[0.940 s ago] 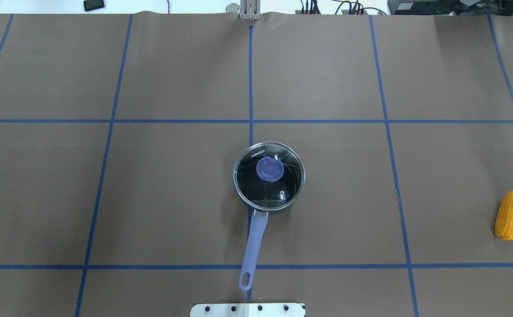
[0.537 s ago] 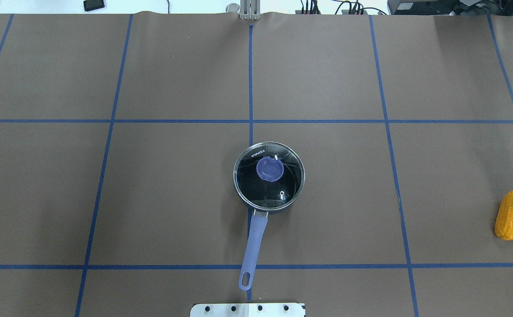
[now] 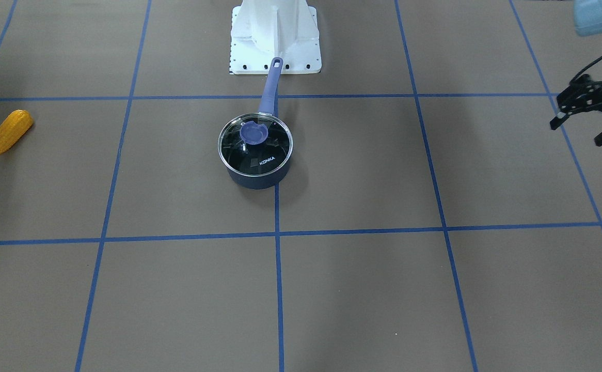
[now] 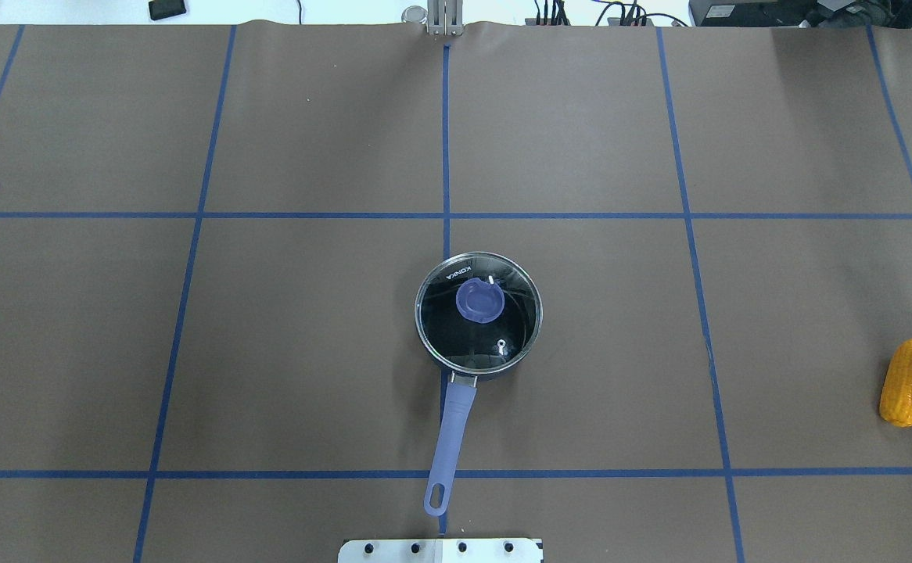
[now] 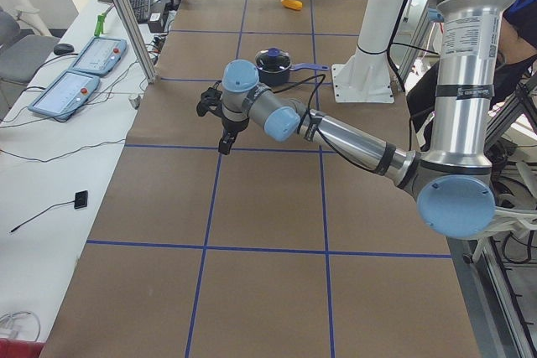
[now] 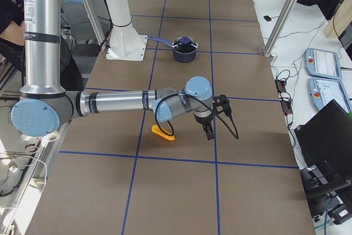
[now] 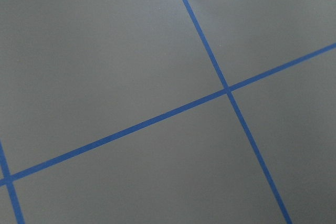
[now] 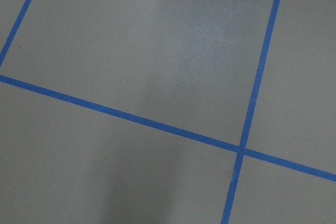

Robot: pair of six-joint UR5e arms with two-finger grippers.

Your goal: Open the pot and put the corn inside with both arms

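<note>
Left black two-finger gripper (image 3: 580, 132): mine, hanging over the left end of the brown table with blue tape lines (image 4: 307, 352), fingers spread wide and holding nothing. Right black two-finger gripper (image 6: 210, 125): open and holding nothing. Orange-yellow bumpy corn cob (image 4: 903, 383): lying on the table's right end near that gripper, well apart from the dark saucepan (image 3: 257, 178) at centre, whose glass lid (image 4: 503, 344) is on.

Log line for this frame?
stage: pre-grasp | lid: on pot | corn: on table, untouched | left gripper: open, empty | right gripper: off corn, open, empty
</note>
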